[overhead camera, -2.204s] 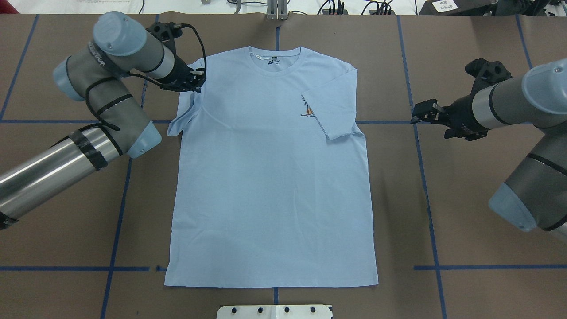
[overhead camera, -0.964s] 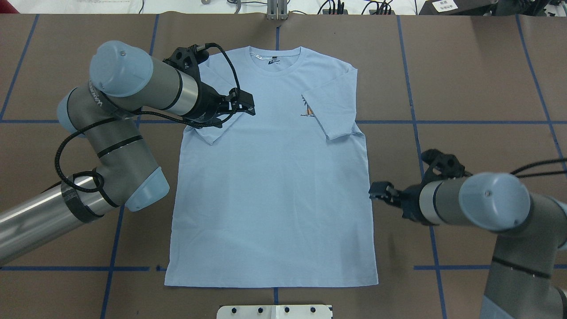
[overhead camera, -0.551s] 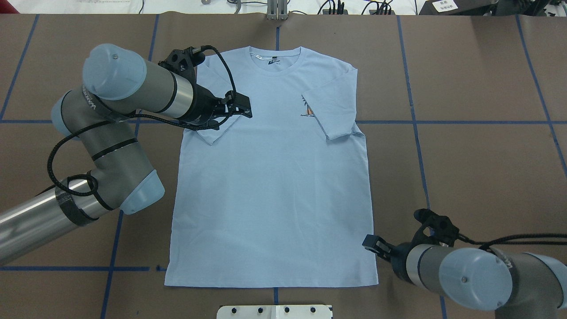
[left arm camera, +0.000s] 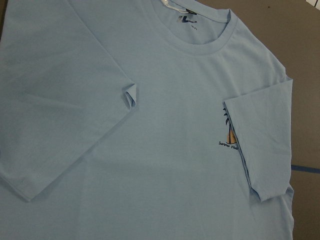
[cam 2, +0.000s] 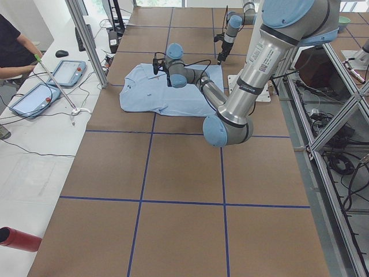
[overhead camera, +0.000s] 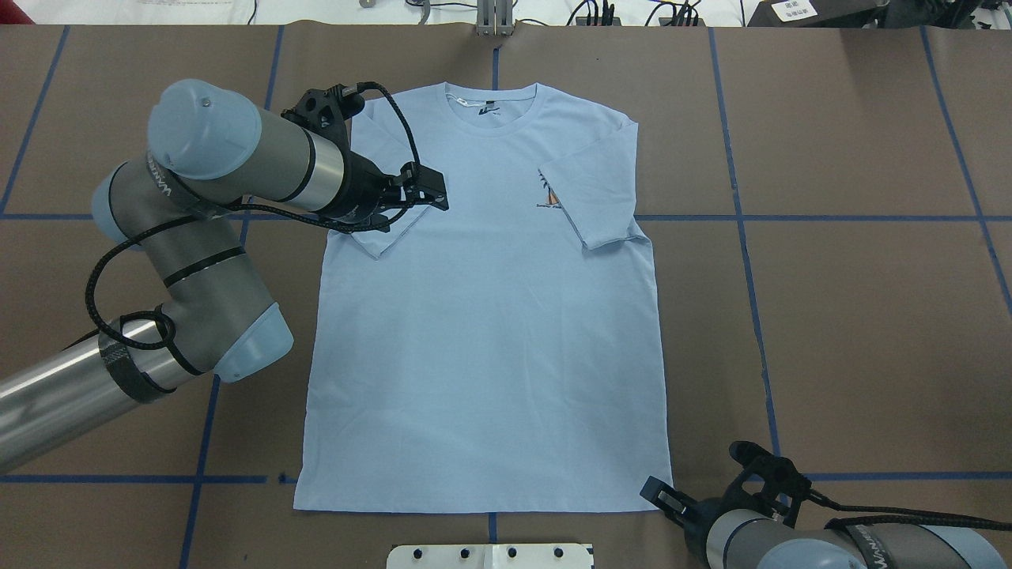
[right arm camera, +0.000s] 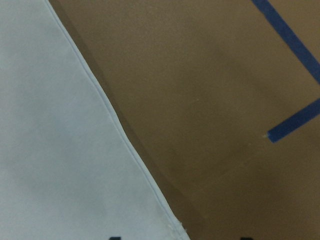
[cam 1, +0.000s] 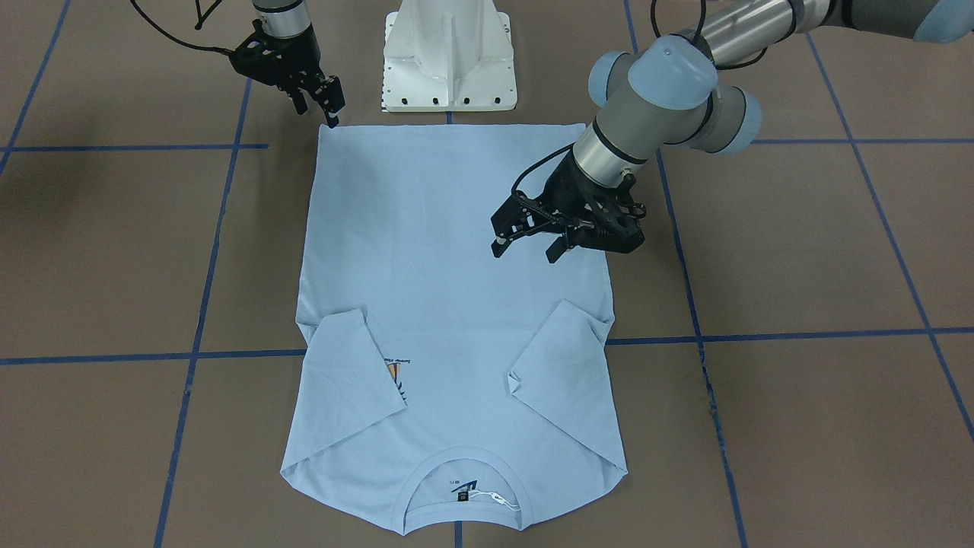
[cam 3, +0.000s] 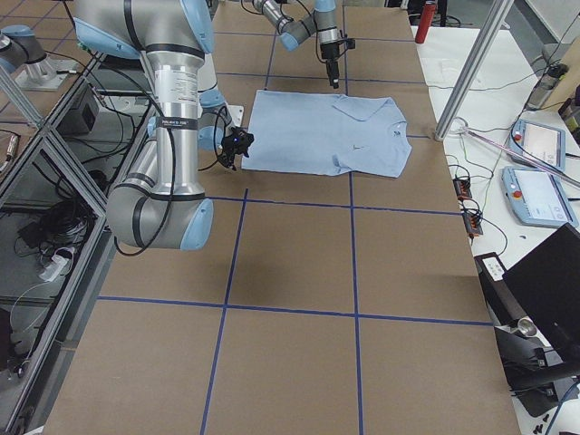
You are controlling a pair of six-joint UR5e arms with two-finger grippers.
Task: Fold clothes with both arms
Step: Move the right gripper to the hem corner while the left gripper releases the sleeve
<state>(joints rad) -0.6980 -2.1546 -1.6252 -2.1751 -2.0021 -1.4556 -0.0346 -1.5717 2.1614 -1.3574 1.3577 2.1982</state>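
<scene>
The light blue T-shirt (overhead camera: 490, 316) lies flat on the table, collar far from the robot, with both short sleeves folded inward. The right sleeve (overhead camera: 593, 190) partly covers the palm print (overhead camera: 549, 196). My left gripper (cam 1: 525, 245) is open and empty, hovering over the shirt just past the folded left sleeve (cam 1: 559, 365). My right gripper (cam 1: 323, 113) is open at the shirt's near right hem corner. The right wrist view shows that corner (right arm camera: 170, 227) between two dark fingertips. The neck label (cam 1: 464, 487) shows inside the collar.
The white pedestal base (cam 1: 449, 53) stands just behind the hem. Blue tape lines cross the brown table (overhead camera: 854, 316). A person (cam 2: 14, 46) and tablets (cam 2: 34, 98) are at a side bench beyond the collar end.
The left gripper folded the left sleeve inward, let go, and now hovers nearly still. The right arm swung from beside the right sleeve down to the near right hem corner.
</scene>
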